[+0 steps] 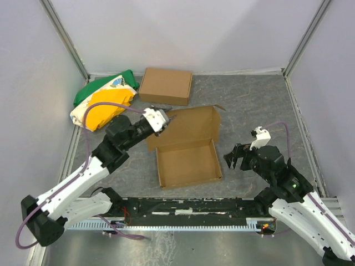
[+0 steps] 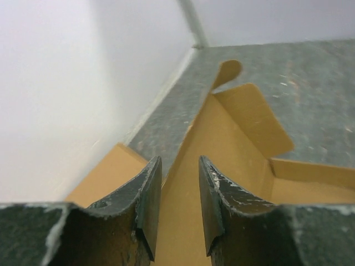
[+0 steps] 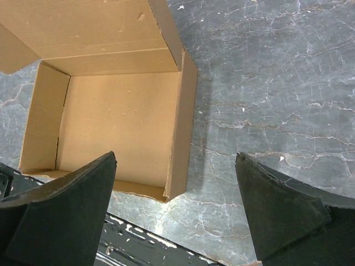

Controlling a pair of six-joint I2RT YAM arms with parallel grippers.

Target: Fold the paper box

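The paper box (image 1: 186, 160) sits mid-table as a shallow open tray with its walls up. Its lid (image 1: 191, 124) stands raised at the back, a rounded tab at its far corner. My left gripper (image 1: 168, 119) is high above the lid. In the left wrist view its fingers (image 2: 180, 166) stand a little apart, with the lid's edge (image 2: 222, 144) running up between them and not pinched. My right gripper (image 1: 236, 158) hovers wide open just right of the tray. In the right wrist view that gripper (image 3: 176, 156) straddles the tray's right front corner (image 3: 180, 111) from above, holding nothing.
A closed ready-made cardboard box (image 1: 166, 85) lies at the back, beside a green, yellow and white bag (image 1: 104, 102) at the back left. White enclosure walls ring the table. A black rail (image 1: 183, 208) runs along the near edge between the arm bases.
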